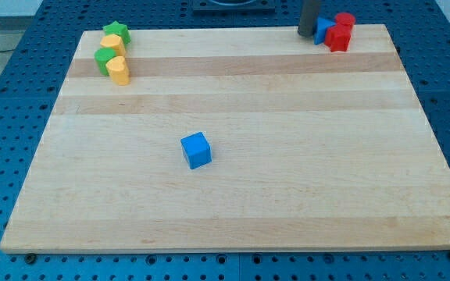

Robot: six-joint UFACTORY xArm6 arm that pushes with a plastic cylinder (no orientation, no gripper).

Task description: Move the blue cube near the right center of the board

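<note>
The blue cube (196, 150) sits on the wooden board (287, 195), a little left of the middle and toward the view's bottom. My tip (307, 34) is the lower end of the dark rod at the view's top right, far from the blue cube. It stands just left of a small blue block (323, 30) that touches two red blocks (340, 31).
At the view's top left lies a cluster: a green star-like block (116, 31), a yellow block (112, 44), a green block (104, 59) and a yellow heart-like block (119, 70). Blue perforated table (22, 94) surrounds the board.
</note>
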